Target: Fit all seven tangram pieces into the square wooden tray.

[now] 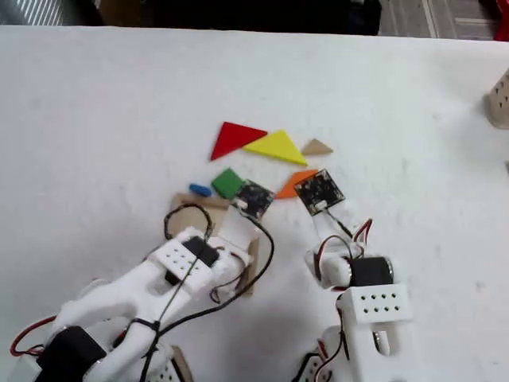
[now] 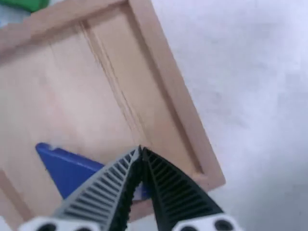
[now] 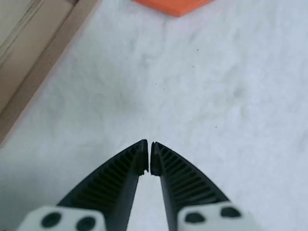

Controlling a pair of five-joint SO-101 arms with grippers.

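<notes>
Tray first, on the left: the square wooden tray (image 2: 175, 103) lies under the left arm, pale wood with a raised rim, and a blue piece (image 2: 67, 168) lies flat on its floor near a corner. The left gripper (image 2: 141, 155) hangs right over that piece, jaws pressed together with nothing between them. I'd call it a nudging stance, for sliding the piece home rather than lifting it. Just past the rim, a blue sliver (image 1: 200, 190) and the green square (image 1: 227, 183) lie on the table (image 1: 398, 95). Further along — red triangle (image 1: 235, 138), yellow triangle (image 1: 277, 146), tan triangle (image 1: 316, 147), all loose, flat, close together. The orange piece (image 1: 294, 185) lies nearest the right gripper (image 3: 149, 157), closed too and empty, above bare table between tray and orange — well placed to take it next.
</notes>
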